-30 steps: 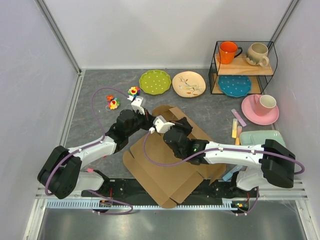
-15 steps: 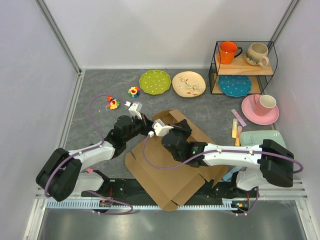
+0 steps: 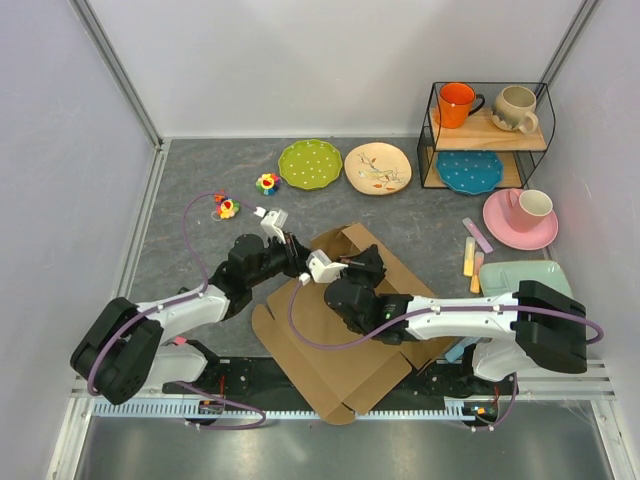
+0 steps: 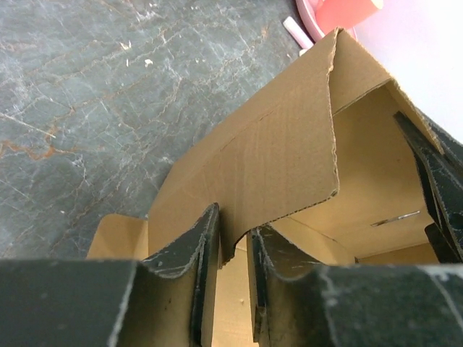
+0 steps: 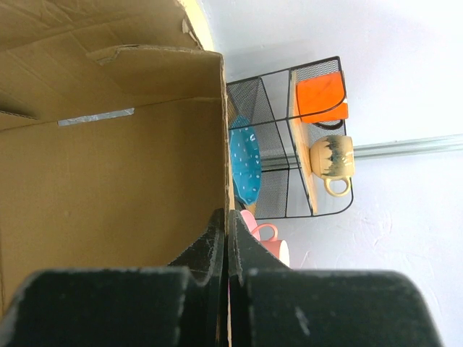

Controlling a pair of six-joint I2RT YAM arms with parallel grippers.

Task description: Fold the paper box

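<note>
The paper box [image 3: 340, 345] is a brown corrugated sheet lying in front of both arms, with its far walls raised. My left gripper [image 3: 297, 262] is at the raised far-left flap. In the left wrist view that flap [image 4: 275, 159] has its lower corner between the fingers of the left gripper [image 4: 234, 220], which stand slightly open with a gap on each side. My right gripper [image 3: 366, 262] reaches into the box from the right. In the right wrist view the right gripper [image 5: 226, 217] is shut on the edge of an upright wall [image 5: 116, 166].
A green plate [image 3: 310, 163] and a beige plate [image 3: 378, 168] lie at the back. A wire rack [image 3: 487, 135] holds two mugs and a blue plate. A pink plate with a cup [image 3: 520, 218], pastel sticks [image 3: 470, 255] and a green tray [image 3: 520, 275] are at the right. Flower toys [image 3: 227, 208] lie at the left.
The left gripper's jaws have parted from a tight grip on the flap. Both arms and the box have shifted slightly toward the near side.
</note>
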